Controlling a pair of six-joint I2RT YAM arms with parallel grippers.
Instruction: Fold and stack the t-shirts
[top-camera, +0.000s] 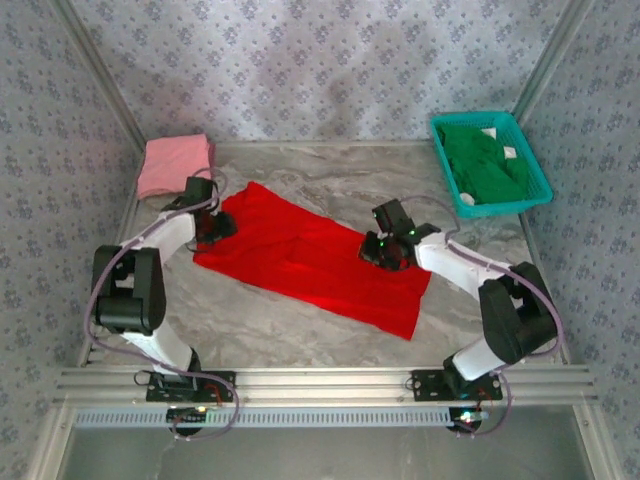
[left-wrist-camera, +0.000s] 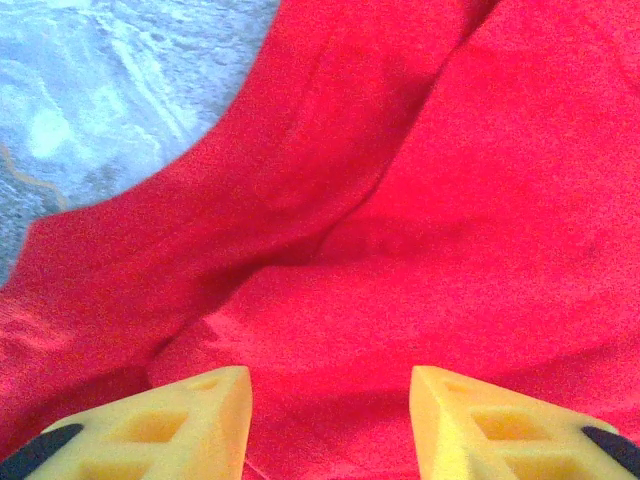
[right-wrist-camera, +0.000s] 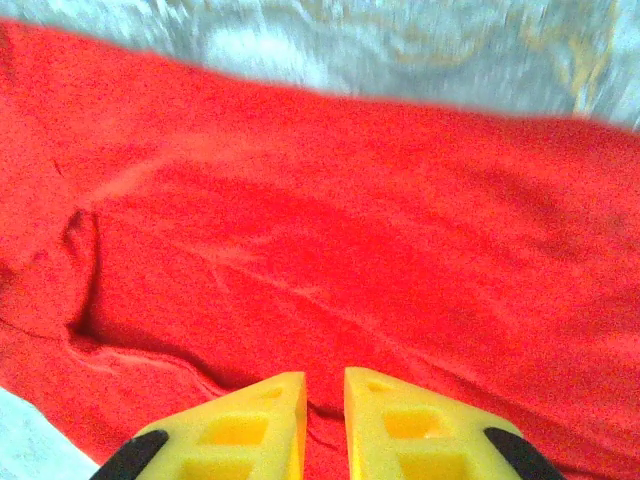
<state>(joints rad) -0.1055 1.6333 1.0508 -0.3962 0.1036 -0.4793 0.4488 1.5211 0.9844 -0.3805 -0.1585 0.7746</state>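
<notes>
Sprawling red t-shirt (top-camera: 300, 255), right gripper (right-wrist-camera: 325, 380) nearly closed (empty)

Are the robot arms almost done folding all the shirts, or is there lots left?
About a third done. The pink t-shirt sits folded in the far left corner. The red t-shirt lies spread on the table: the left gripper hovers over it with jaws open, and the right gripper is empty above it. The green t-shirt is crumpled in the teal basket, not yet folded, and nothing is stacked yet.
</notes>
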